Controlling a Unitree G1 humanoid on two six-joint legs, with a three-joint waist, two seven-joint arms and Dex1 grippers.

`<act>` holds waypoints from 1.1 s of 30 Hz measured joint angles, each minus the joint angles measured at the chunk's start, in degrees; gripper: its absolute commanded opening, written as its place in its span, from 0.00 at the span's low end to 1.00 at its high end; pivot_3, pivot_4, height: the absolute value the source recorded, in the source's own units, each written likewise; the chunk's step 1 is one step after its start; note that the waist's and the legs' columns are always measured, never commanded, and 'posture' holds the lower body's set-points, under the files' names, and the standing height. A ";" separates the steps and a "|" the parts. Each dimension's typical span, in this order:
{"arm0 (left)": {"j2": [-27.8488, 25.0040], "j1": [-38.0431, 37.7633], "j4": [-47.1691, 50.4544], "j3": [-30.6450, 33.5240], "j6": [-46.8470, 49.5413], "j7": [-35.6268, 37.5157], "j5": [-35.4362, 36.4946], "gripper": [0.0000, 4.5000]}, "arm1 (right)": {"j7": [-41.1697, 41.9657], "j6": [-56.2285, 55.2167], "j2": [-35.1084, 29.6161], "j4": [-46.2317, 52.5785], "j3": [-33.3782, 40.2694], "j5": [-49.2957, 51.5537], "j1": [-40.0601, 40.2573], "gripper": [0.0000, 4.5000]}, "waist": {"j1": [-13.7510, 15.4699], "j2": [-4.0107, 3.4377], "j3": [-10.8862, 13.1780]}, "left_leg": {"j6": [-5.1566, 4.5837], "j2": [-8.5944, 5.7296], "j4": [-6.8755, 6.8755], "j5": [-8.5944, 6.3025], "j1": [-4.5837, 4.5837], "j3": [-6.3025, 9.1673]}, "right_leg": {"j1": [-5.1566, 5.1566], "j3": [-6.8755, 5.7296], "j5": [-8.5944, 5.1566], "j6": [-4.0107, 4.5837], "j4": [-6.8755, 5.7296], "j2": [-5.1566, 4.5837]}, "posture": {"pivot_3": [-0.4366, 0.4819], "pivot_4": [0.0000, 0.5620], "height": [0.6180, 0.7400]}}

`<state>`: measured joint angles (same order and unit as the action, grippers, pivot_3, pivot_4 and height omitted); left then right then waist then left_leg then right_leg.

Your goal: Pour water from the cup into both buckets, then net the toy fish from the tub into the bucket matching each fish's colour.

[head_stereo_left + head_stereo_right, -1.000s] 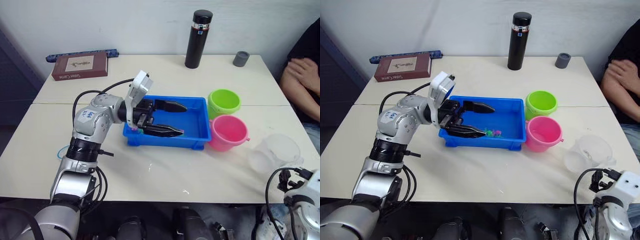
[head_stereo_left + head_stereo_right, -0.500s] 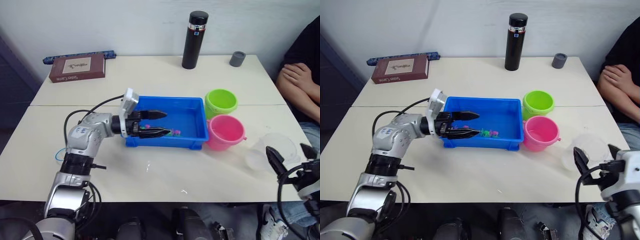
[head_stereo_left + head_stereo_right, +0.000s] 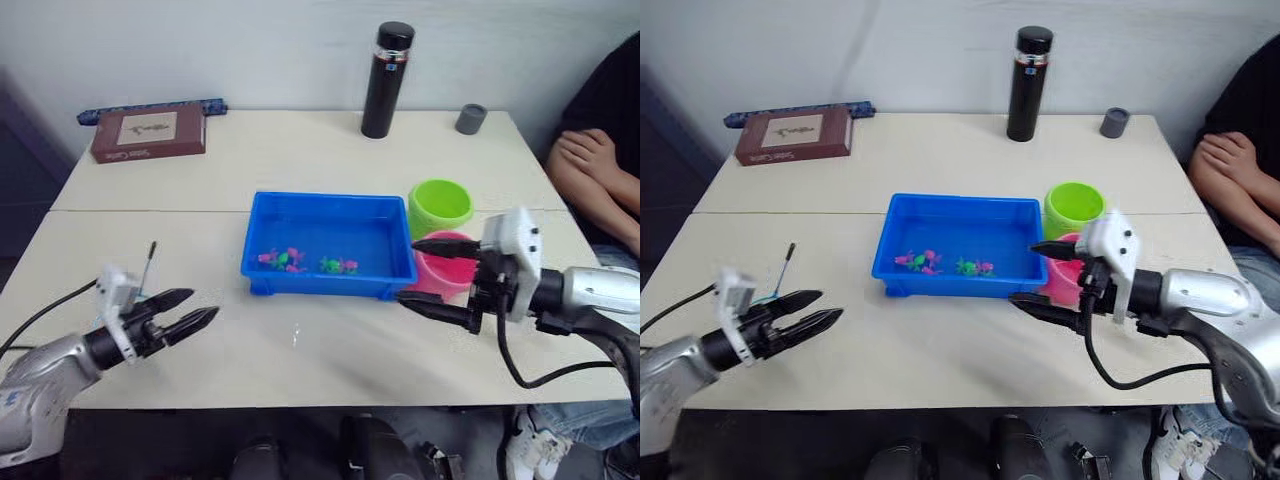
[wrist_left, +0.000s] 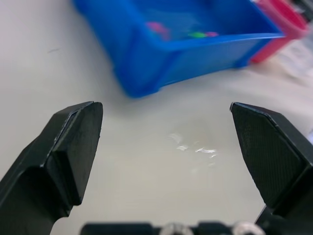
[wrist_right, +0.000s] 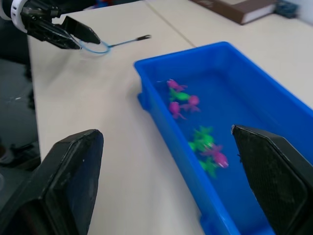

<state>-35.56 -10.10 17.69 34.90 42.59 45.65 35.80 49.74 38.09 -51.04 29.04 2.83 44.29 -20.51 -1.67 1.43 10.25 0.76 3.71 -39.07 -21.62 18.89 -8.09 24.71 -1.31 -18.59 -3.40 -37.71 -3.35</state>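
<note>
net (image 5: 98,47) lies on table beside open left tool (image 3: 822,308).

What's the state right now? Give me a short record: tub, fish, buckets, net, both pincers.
tub: blue tub mid-table
fish: pink and green toy fish all in the tub
buckets: green bucket behind pink bucket, beside the tub
net: net lying on the table by the left pincer
left pincer: left pincer open, holding nothing
right pincer: right pincer open, in front of the pink bucket
</note>
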 measured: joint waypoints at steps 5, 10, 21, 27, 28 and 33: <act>1.50 -11.25 0.35 8.25 -3.03 -2.42 -0.46 1.00 | 4.60 -1.57 2.80 -4.01 -5.19 -2.46 -4.82 0.99 | 0.31 0.05 -0.03 | -0.30 -0.10 -0.11 -0.16 0.29 0.18 | -0.05 -0.28 0.06 -0.09 0.30 -0.23 | 0.48 0.27 1.00; -2.27 -12.83 -3.12 8.97 -4.11 -2.38 -2.32 1.00 | 6.17 -1.60 4.43 -4.54 -5.45 -2.70 -5.53 0.99 | 0.29 0.06 -0.04 | -0.31 -0.15 -0.11 -0.17 0.33 0.40 | -0.14 -0.53 0.07 -0.10 0.37 -0.31 | 0.48 0.27 1.00; -19.19 29.56 -30.73 -14.52 9.74 -7.40 -10.57 1.00 | 2.85 -1.57 5.01 3.18 -4.06 -3.75 3.58 0.99 | -0.18 0.08 -0.05 | -0.14 -0.16 -0.08 -0.07 0.61 0.76 | -0.13 -1.15 0.04 0.05 0.14 -0.28 | 0.48 0.27 1.00; -18.46 47.69 -49.76 -27.68 11.79 -8.47 -18.51 1.00 | 0.41 -1.55 4.95 7.16 -2.90 -3.90 6.92 0.99 | -0.03 0.14 -0.07 | -0.14 -0.15 -0.14 -0.08 0.73 0.43 | 0.19 -1.46 0.04 0.03 0.01 -0.13 | 0.48 0.27 1.00; -18.31 49.50 -52.44 -29.50 11.10 -8.24 -19.92 1.00 | 0.02 -1.55 4.94 7.51 -2.62 -3.96 7.22 0.99 | 0.08 0.14 -0.07 | -0.14 -0.16 -0.16 -0.08 0.74 0.42 | 0.21 -1.47 0.04 0.03 -0.01 -0.13 | 0.48 0.27 1.00; -15.09 57.78 -66.80 -35.86 5.18 -8.81 -27.35 1.00 | -2.11 -1.60 4.92 8.77 -2.23 -4.82 7.46 0.99 | 0.48 0.21 -0.08 | -0.14 -0.19 -0.28 -0.08 0.81 0.36 | 0.29 -1.46 0.05 0.01 -0.05 -0.14 | 0.48 0.27 1.00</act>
<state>-50.65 47.68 -49.11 -0.96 47.76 36.84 8.45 47.63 36.48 -46.13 37.81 0.60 39.48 -13.04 -1.19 1.63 10.17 0.61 3.52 -39.35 -21.70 19.70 -7.73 25.00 -2.77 -18.54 -3.39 -37.75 -3.49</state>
